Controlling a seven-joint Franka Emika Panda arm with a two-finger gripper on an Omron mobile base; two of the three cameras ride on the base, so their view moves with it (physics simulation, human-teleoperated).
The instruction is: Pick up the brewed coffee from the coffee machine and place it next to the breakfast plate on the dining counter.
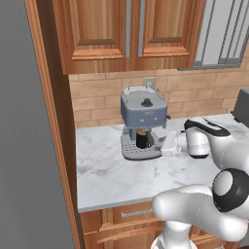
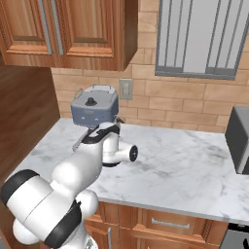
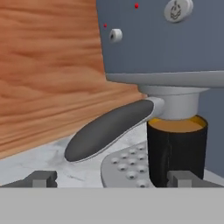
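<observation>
On the counter: your gripper [image 1: 163, 146] faces the coffee machine [image 1: 142, 121] from the right side.
Mug: the black mug [image 3: 176, 151], coffee at its brim, stands on the drip tray [image 3: 124, 168] under the spout.
Jaws: spread wide, holding nothing; the mug sits off-centre, towards one fingertip [image 3: 183, 178].
Approach: centre yourself on the mug before you close, low on its body.
Clearance: watch the black handle [image 3: 107, 130] alongside; withdraw sideways over open marble [image 1: 107, 175].

Wall outlet [image 2: 126, 89], perhaps a toaster [image 2: 238, 140]
</observation>
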